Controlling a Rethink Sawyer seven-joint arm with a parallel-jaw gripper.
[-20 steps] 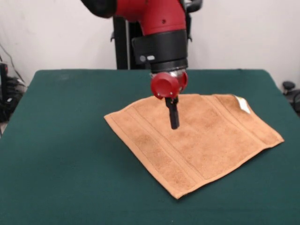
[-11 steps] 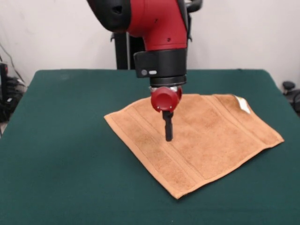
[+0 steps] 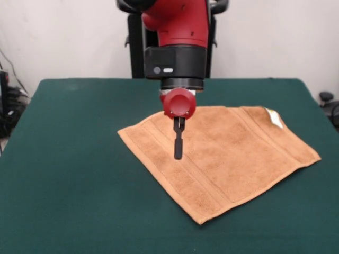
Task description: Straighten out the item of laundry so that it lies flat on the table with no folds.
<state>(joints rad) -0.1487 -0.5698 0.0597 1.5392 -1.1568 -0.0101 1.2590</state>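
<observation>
A tan-orange towel lies spread on the dark green desk, a little right of the middle and turned at an angle, so that one corner points toward the near edge and another toward the right side. It looks almost flat. Woven bands run along its left end and again near its right end, and a small white tag sits at the far right corner, where the edge seems slightly lifted or turned. Green surface shows all round the cloth, much more of it on the left.

The red and black arm comes straight down over the left part of the towel. Below its round red wrist piece hangs the pincer, seen as one thin dark bar; its two sides look pressed together, with no gap I can make out and nothing gripped between them. Its tip lies over the cloth close to the inner band on the left end, but from here I cannot tell whether it touches the fabric or stops just above it.

Behind the desk stands a black stand against a pale wall.
</observation>
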